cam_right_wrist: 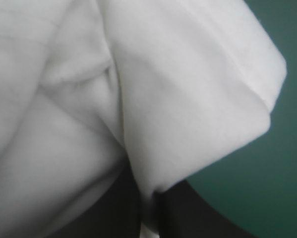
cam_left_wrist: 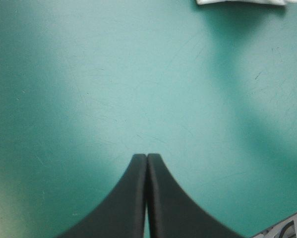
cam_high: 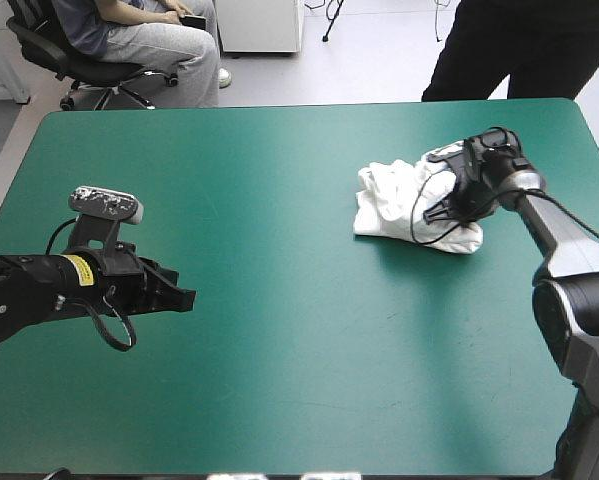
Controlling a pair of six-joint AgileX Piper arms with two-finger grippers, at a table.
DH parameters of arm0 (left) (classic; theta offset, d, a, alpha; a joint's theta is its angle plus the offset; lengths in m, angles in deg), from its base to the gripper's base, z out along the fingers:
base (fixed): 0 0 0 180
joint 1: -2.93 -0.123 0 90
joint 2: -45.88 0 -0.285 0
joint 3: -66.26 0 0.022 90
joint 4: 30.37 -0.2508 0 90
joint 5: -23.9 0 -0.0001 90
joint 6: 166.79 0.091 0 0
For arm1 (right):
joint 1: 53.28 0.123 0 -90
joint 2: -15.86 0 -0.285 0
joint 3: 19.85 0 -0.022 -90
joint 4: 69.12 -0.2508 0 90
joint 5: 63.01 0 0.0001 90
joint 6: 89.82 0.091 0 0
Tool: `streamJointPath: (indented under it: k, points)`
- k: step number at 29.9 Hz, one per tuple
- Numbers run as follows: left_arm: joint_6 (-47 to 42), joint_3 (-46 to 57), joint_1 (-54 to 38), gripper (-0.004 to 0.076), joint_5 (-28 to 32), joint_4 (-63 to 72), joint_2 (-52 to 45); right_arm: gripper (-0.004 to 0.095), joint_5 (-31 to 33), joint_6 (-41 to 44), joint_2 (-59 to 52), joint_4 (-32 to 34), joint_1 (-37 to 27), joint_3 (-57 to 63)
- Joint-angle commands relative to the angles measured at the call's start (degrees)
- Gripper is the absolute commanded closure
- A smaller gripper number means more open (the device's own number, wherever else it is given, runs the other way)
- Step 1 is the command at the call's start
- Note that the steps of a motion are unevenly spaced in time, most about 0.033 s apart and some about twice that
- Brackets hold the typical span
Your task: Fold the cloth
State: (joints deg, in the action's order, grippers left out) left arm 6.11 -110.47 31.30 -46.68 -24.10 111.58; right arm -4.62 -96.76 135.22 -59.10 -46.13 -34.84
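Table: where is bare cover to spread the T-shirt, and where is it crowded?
Bare: the teal-green cover between the left tool and the T-shirt, down to the near edge, and the far-left corner. Crowded: the far right, where the right tool is shut on the crumpled T-shirt.

**A:** Robotics lab, by every sign. Wide table [cam_high: 279, 420] under a teal-green cover [cam_left_wrist: 89, 89], with two black machine limbs reaching in over it: left arm [cam_high: 39, 285] from one side, right arm [cam_high: 569, 250] from the other.

**B:** Not a home or a shop, then?

**A:** Hardly. Well ahead of the left gripper [cam_high: 184, 297], past the table's far edge: a black swivel chair [cam_high: 74, 65] on castors and a white cabinet [cam_high: 262, 25], both on a pale hard floor [cam_high: 359, 70].

**B:** And right under that gripper?

**A:** Plain work surface, marked with fine scratches and scuffs.
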Motion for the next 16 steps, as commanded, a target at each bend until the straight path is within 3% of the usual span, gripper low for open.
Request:
streamJointPath:
  k: [1, 11, 16]
  points:
    - [-0.3, -1.3, 0.2, 0.0741, 0.5, 1.1, -0.6, 0.0921, -3.3, 2.5, -7.8, 4.7, -4.3, 3.5]
    - [0.8, -1.3, 0.2, 0.0741, 0.5, 1.1, -0.6, 0.0921, -6.5, 9.3, -17.0, 12.5, -16.7, 16.4]
    - [1.0, -1.3, 0.2, 0.0741, 0.5, 1.4, -0.6, 0.0921, -7.3, 9.8, -18.8, 11.8, -22.5, 19.5]
